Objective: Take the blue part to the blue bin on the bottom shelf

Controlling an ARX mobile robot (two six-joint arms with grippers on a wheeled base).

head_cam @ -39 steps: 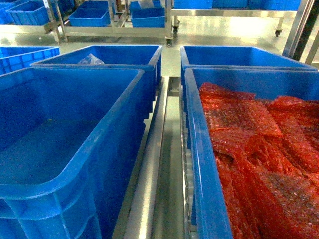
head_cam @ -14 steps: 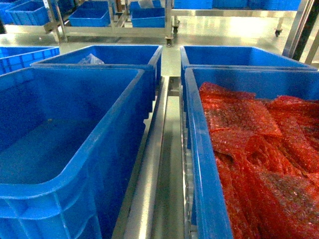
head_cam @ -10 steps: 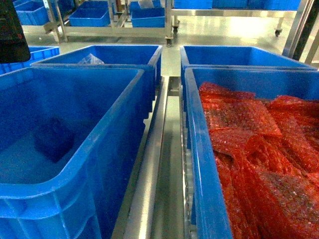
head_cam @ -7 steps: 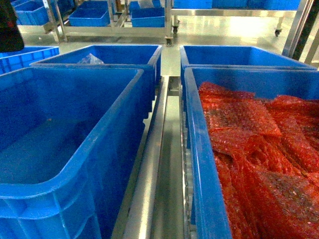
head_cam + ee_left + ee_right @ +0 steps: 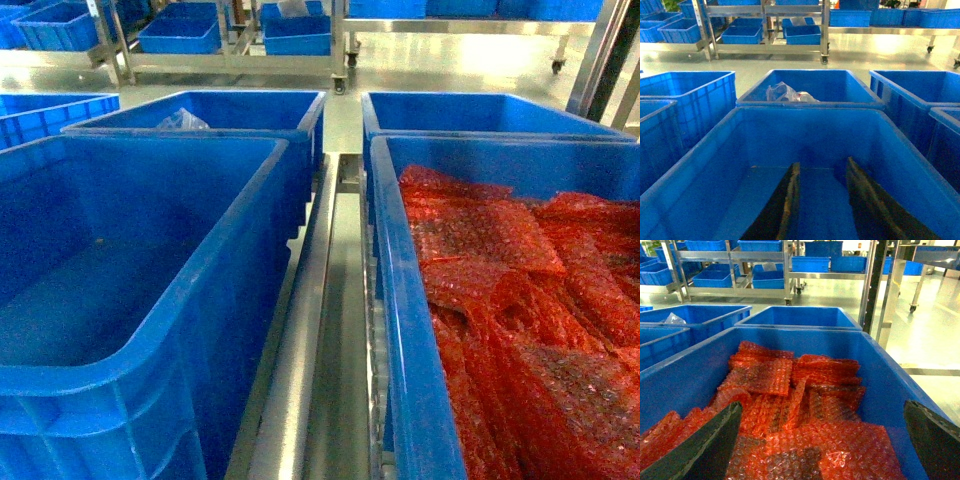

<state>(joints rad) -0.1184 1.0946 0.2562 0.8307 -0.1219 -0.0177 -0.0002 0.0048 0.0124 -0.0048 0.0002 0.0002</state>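
Polished floor and steel racks behind. Left pincer [image 5: 822, 200] over empty blue bin [image 5: 810, 145], fingers slightly apart, gripping nothing. Right pincer [image 5: 822, 440] spread wide over bin of red bubble-wrap pouches [image 5: 790, 410]. Blue part unseen, orientation untellable.

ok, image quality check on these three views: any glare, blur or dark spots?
Head view: glare washes out the floor at the top; the near bin rim is soft. Left wrist view: the left gripper fingers are dark and blurred, and cast a shadow on the empty bin floor. Right wrist view: the right gripper fingers are dark silhouettes; the red bubble wrap stays sharp.
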